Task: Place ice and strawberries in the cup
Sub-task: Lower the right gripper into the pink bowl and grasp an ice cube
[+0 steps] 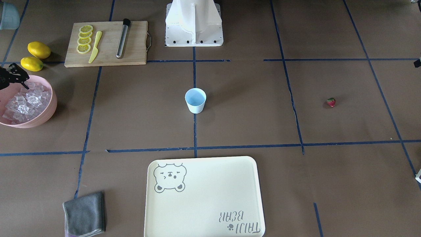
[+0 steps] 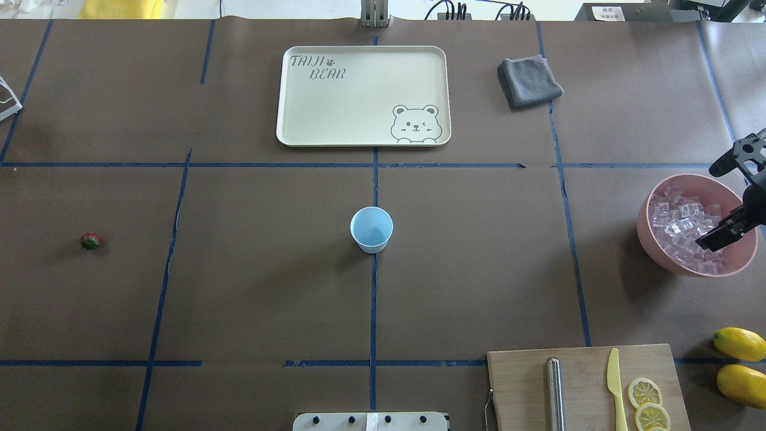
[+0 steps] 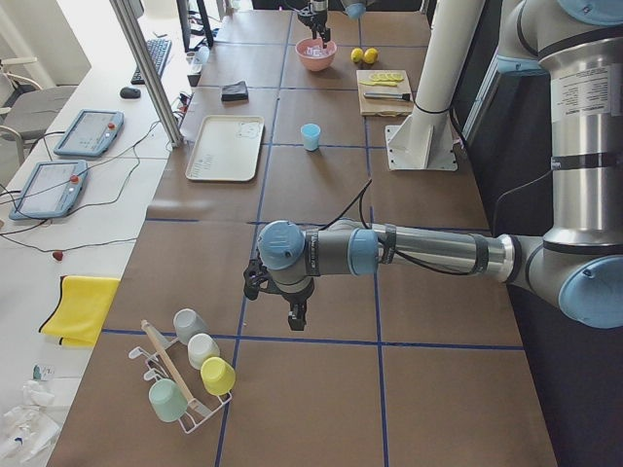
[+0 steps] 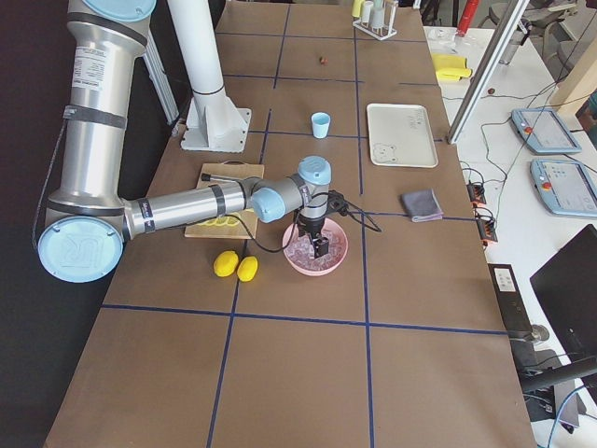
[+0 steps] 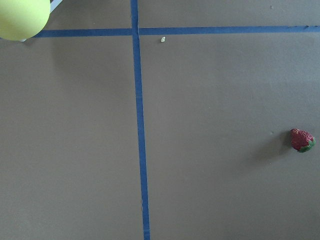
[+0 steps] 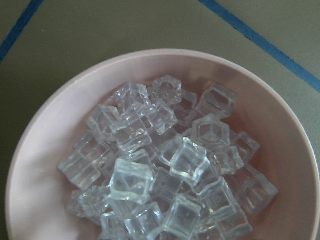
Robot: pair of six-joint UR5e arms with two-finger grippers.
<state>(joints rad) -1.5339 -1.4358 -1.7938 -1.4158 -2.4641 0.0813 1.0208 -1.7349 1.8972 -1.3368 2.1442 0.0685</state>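
Note:
The pale blue cup (image 1: 195, 100) stands upright and empty at mid-table, also in the overhead view (image 2: 371, 229). The pink bowl (image 2: 649, 230) holds several clear ice cubes (image 6: 170, 170). My right gripper (image 2: 706, 208) hangs open just above the ice, holding nothing; its fingers do not show in the right wrist view. One small red strawberry (image 2: 90, 241) lies alone far to the other side, also in the left wrist view (image 5: 302, 140). My left gripper (image 3: 292, 319) shows clearly only in the exterior left view, low over the table; I cannot tell if it is open or shut.
A wooden cutting board (image 2: 526, 383) carries lemon slices, a yellow knife and a metal rod. Two whole lemons (image 2: 741, 343) lie beside it. A cream tray (image 2: 359, 137) and a grey cloth (image 2: 528, 81) lie on the far side. A cup rack (image 3: 190, 375) stands near the left arm.

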